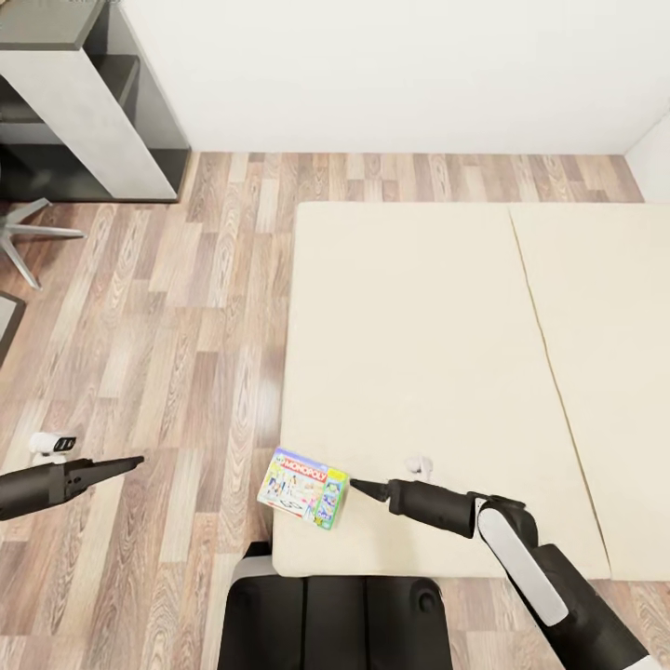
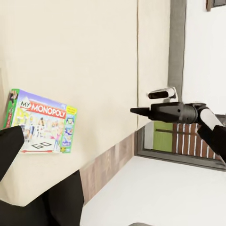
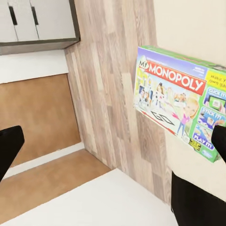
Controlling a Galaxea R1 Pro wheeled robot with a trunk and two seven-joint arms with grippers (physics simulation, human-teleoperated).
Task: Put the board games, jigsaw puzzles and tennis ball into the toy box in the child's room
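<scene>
Beige and plain, the mattress of the low bed (image 1: 437, 354) carries one flat white Monopoly board game box (image 1: 303, 487) with a colourful border, lying at the near corner beside the wood-plank floor (image 1: 177, 344). The right gripper (image 1: 363, 488) sits just beside the box's edge, apparently not grasping it; whether its jaws are parted cannot be told. The left gripper (image 1: 130, 462) hangs over the floor, well apart from the box, closure likewise undetermined.

A Monopoly board game (image 1: 304, 487), a flat box with a white face, a red title banner and a colourful green and purple border, lies face up near the bed's (image 1: 437, 307) front left corner. It sits slightly askew to the beige mattress edge, apparently flat on the surface.
</scene>
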